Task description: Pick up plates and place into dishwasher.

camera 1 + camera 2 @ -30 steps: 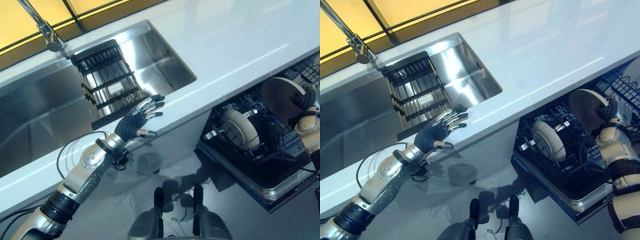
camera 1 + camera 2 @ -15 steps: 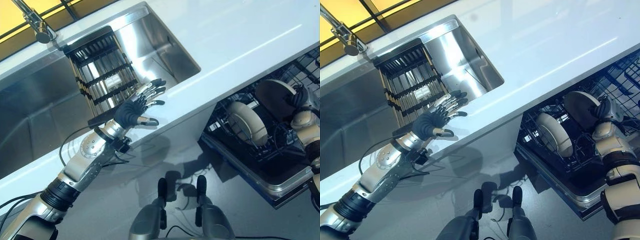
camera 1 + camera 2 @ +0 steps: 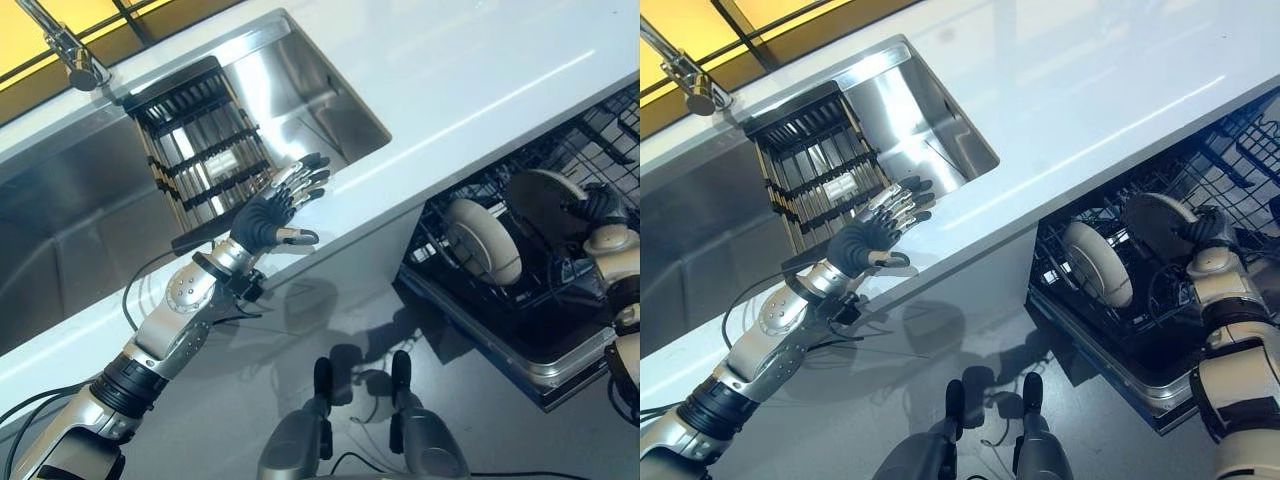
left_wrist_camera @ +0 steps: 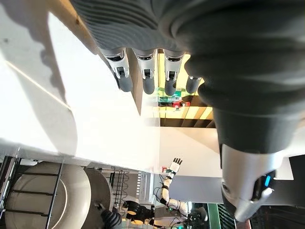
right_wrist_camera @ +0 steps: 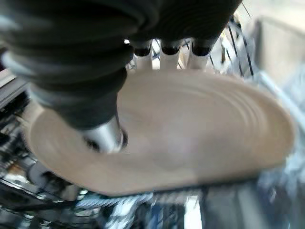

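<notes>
Right hand pinches a beige plate — fingers behind, thumb in front — over the dishwasher rack; left hand hovers flat, fingers straight, above the table.

No text, label or number can be read anywhere.

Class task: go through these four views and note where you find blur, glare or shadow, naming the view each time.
Right wrist view: the plate held in the right hand is soft with blur. Left eye view: glare streaks across the white counter and inside the steel sink. Left wrist view: the left hand casts a dark shadow on the counter.
</notes>
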You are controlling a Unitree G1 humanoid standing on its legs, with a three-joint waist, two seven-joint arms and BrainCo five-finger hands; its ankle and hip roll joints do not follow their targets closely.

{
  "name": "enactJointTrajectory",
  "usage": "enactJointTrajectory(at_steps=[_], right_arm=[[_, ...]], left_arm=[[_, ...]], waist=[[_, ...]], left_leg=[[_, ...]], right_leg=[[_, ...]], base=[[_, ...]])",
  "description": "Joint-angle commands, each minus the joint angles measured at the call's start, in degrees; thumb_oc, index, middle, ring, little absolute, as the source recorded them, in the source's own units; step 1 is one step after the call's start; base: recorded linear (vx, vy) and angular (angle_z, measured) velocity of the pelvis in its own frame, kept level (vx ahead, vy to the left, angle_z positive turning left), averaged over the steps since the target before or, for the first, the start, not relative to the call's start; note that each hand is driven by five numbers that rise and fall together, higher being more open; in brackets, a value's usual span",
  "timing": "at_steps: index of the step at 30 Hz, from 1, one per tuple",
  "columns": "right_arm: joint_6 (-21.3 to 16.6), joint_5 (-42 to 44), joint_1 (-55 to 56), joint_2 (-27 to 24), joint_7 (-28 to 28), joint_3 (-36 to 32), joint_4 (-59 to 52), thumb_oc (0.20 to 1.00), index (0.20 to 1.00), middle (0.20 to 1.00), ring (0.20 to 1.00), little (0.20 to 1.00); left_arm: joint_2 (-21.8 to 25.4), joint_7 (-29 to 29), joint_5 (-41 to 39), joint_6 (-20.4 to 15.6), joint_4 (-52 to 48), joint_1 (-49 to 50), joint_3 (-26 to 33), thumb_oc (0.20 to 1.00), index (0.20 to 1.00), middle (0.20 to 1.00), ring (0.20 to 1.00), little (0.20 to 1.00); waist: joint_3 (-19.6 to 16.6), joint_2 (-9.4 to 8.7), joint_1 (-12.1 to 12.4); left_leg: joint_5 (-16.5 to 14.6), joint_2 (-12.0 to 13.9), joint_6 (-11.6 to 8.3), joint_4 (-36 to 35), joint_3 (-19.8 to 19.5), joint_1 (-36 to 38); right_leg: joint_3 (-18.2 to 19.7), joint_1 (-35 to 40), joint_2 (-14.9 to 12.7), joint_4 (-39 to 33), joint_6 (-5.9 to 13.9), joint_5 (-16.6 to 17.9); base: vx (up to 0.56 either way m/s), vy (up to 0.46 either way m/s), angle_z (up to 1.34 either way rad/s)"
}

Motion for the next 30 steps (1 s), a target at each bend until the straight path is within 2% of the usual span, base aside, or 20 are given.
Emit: enactJointTrajectory(at_steps=[1,4,9,17,20,25,30], right_arm=[[-3.73,1.59,-2.52,-2.04,-6.10,-0.77,-8.05,1.000,1.000,1.000,1.000,1.000],[-5.07,3.63,0.90,-3.25,-11.38,-4.01,-15.90,1.000,1.000,1.000,1.000,1.000],[-8.02,1.65,6.00,-4.20,-14.09,-9.19,-21.15,1.000,1.000,1.000,1.000,1.000],[-10.49,-3.87,12.77,-4.17,-21.42,-15.09,-26.74,1.000,1.000,1.000,1.000,1.000],[-10.97,-2.10,15.16,-2.98,-21.67,-17.11,-27.69,1.000,1.000,1.000,1.000,1.000],[-12.77,6.01,16.52,-0.01,-20.00,-19.75,-25.96,1.000,1.000,1.000,1.000,1.000],[-14.43,15.45,14.73,4.37,-16.82,-20.99,-20.17,1.000,1.000,1.000,1.000,1.000]], left_arm=[[-1.30,-0.63,-1.59,-3.17,-1.69,-0.43,-0.31,1.000,1.000,1.000,1.000,1.000],[-1.98,-0.91,-0.73,-3.18,-2.44,1.69,0.03,1.000,1.000,1.000,1.000,1.000],[-3.07,-0.40,-0.11,-2.69,-2.24,2.58,-0.54,1.000,1.000,1.000,1.000,1.000],[-3.65,-0.56,-0.31,-2.46,-1.95,2.94,-0.80,1.000,1.000,1.000,1.000,1.000],[-4.63,-0.69,-0.17,-2.48,-1.72,2.98,-0.43,1.000,1.000,1.000,1.000,1.000],[-6.33,-0.86,-0.59,-2.41,-1.30,2.12,-0.12,1.000,1.000,1.000,1.000,1.000],[-7.97,-0.72,0.14,-2.24,-0.54,-0.56,-0.72,1.000,1.000,1.000,1.000,1.000]], waist=[[1.22,-1.24,1.14],[0.84,-2.24,0.28],[-0.41,-3.83,-0.84],[-1.53,-4.34,-2.11],[-1.34,-4.10,-2.42],[0.48,-3.80,-2.48],[4.56,-3.41,-1.79]], left_leg=[[-4.24,-4.69,2.23,1.68,1.77,-2.42],[-5.25,-4.61,2.55,3.17,1.98,-2.15],[-6.66,-4.42,2.89,5.18,2.47,-1.64],[-7.92,-4.46,3.53,6.67,2.94,-0.58],[-8.56,-4.59,3.77,8.21,3.20,-0.79],[-11.09,-4.73,4.24,14.43,3.87,-2.84],[-16.14,-5.63,5.73,27.64,3.74,-9.68]], right_leg=[[-2.19,-1.56,-1.13,3.19,2.76,-4.17],[-1.51,-1.24,-0.94,4.18,2.54,-4.68],[-0.27,-0.33,-0.66,5.31,2.47,-5.37],[0.95,0.42,-0.45,7.60,2.27,-6.85],[0.74,0.22,-0.57,9.48,1.94,-7.93],[-0.42,-1.31,-1.51,14.92,1.05,-10.61],[-1.80,-7.28,-3.30,27.27,-0.53,-14.83]], base=[[0.00,0.000,0.00],[0.01,0.003,0.00],[0.05,0.006,-0.01],[0.03,0.021,-0.04],[0.00,0.052,-0.08],[-0.05,0.042,-0.04],[-0.11,-0.001,0.01]])
